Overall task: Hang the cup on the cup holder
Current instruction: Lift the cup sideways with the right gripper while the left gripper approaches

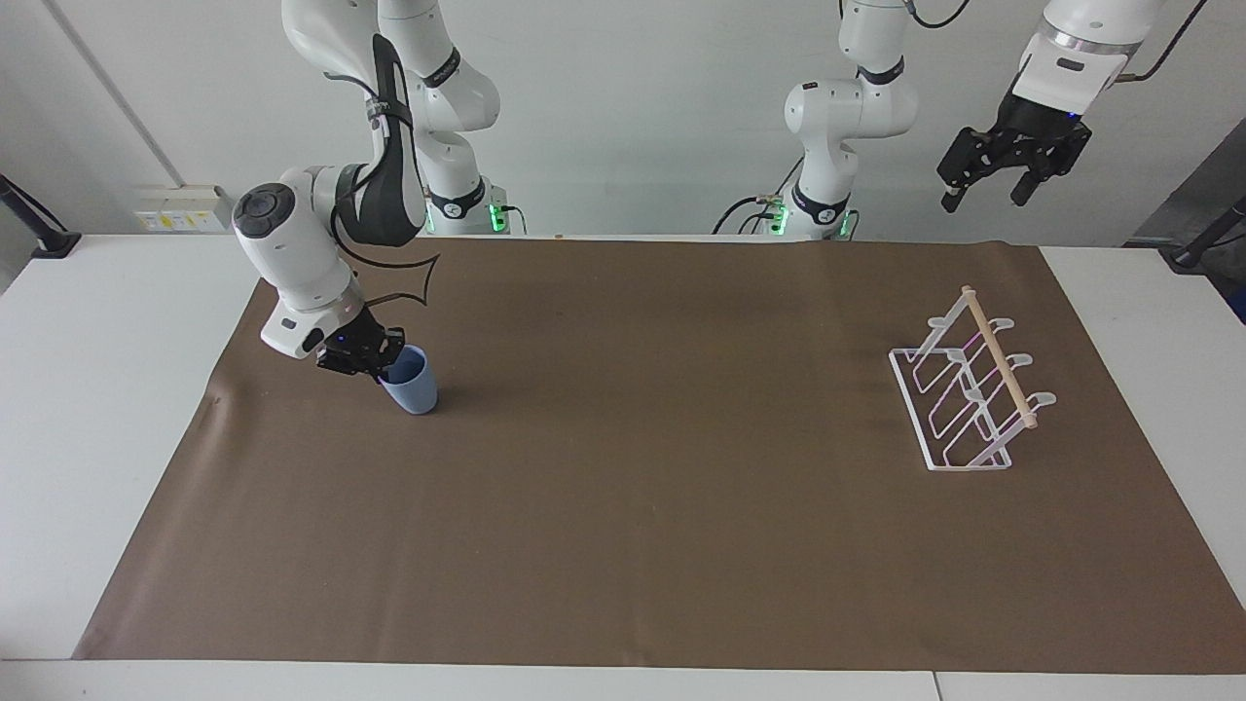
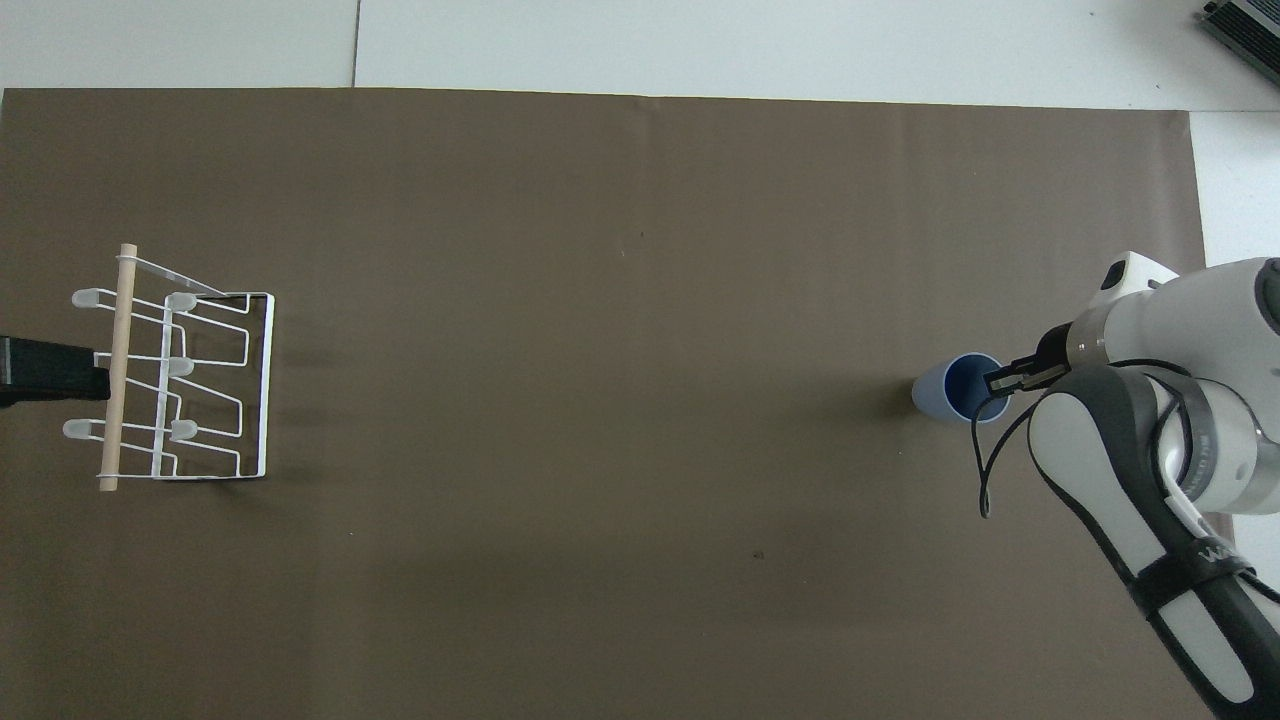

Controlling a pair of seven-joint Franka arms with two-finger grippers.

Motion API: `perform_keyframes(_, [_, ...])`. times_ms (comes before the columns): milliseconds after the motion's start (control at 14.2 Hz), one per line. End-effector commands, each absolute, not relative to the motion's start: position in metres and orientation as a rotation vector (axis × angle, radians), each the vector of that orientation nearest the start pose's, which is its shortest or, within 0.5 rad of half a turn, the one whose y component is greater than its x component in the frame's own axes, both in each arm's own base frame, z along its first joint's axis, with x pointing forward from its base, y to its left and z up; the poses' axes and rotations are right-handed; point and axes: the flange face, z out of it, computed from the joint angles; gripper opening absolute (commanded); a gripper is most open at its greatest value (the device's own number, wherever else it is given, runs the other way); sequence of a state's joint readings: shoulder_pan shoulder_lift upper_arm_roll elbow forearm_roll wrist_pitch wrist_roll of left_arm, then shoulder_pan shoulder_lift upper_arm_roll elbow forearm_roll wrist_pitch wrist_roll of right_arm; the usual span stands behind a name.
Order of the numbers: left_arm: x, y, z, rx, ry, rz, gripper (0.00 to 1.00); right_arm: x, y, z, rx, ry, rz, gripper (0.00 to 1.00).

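The light-blue cup [image 1: 413,387] stands on the brown mat toward the right arm's end of the table, tilted a little; it also shows in the overhead view [image 2: 940,392]. My right gripper [image 1: 377,365] is shut on the cup's rim, one finger inside it, as the overhead view [image 2: 1000,383] also shows. The white wire cup holder [image 1: 998,355] with its wooden rod stands toward the left arm's end and also shows in the overhead view [image 2: 266,385]. My left gripper [image 1: 1005,183] is open and empty, waiting high over that end of the table.
A brown mat [image 1: 681,506] covers most of the white table. Wall sockets [image 1: 185,207] and a dark stand [image 1: 39,229] sit at the table's edge nearest the robots, by the right arm.
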State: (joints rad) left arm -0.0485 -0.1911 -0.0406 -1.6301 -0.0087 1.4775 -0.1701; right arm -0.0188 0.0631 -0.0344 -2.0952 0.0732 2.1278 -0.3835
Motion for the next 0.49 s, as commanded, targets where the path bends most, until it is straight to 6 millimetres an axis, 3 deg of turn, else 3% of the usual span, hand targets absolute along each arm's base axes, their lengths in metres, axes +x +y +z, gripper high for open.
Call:
perform_keyframes(0, [0.472,-0.049,0.686,-3.152,-0.139,-0.075,1.0,0.572,-0.006,0.45,-2.969,-0.464,-0.002,0.0])
perform_keyframes(141, [0.472,-0.049,0.686,-3.152,-0.137,-0.075,1.0,0.578,0.002,0.478,-2.916,-0.436,-0.018,0.0])
perform_keyframes(424, [0.472,-0.052,0.686,-3.151,-0.137,-0.077,1.0,0.578,0.018,0.506,-2.78,-0.391,-0.025,0.0])
